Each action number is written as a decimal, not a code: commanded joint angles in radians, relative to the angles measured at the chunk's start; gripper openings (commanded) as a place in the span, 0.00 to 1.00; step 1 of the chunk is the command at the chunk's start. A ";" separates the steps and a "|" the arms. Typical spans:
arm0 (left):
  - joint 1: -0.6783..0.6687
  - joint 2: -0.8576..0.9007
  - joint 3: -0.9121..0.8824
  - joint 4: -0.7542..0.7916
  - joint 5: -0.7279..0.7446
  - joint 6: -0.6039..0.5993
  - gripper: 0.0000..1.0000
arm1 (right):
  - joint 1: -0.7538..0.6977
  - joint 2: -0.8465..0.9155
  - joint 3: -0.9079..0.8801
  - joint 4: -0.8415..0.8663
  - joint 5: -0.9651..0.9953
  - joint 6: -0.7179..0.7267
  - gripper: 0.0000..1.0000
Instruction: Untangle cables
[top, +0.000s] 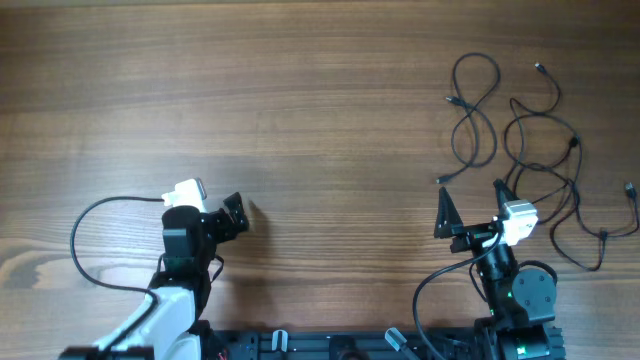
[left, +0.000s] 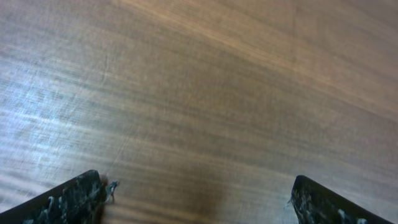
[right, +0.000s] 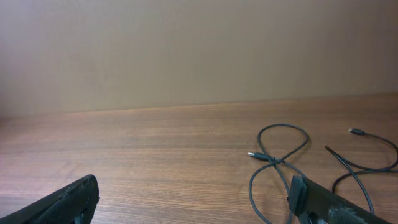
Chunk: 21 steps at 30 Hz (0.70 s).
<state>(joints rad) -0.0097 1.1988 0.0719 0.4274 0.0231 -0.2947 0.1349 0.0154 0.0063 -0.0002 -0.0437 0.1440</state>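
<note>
While both arms sit low by the near edge of the wooden table (top: 300, 100), the cables (top: 472, 117) lie on its right half, spread in thin black loops in front of the right arm. One cord forms a figure-eight nearest the middle of the table. To its right, other cords cross one another in a looser tangle that trails toward the right edge, with small plug ends showing at several tips. The right gripper (top: 472, 205) points toward this group with its jaws spread wide and nothing between them. From the right wrist camera, the figure-eight cord (right: 275, 160) lies ahead and to the right, one strand passing behind the right-hand finger (right: 329, 205); I cannot tell whether it touches. The left gripper (top: 235, 215) is well apart from the cords, on the left half of the table, jaws likewise wide apart and holding nothing. Its wrist camera shows only bare wood grain between the two dark fingers (left: 74, 199). A thicker black lead (top: 73, 240) wired to the left arm loops across the table to its left.
</note>
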 joint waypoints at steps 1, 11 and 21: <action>0.008 -0.066 -0.067 -0.167 0.005 -0.057 1.00 | 0.002 -0.011 -0.001 0.003 0.011 -0.006 1.00; 0.008 -0.426 -0.067 -0.510 -0.021 -0.047 1.00 | 0.002 -0.011 -0.001 0.003 0.011 -0.006 1.00; 0.007 -0.687 -0.067 -0.507 -0.012 0.003 1.00 | 0.002 -0.011 -0.001 0.003 0.011 -0.006 1.00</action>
<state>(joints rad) -0.0097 0.5819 0.0132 -0.0807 0.0048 -0.3046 0.1349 0.0154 0.0063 -0.0002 -0.0437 0.1440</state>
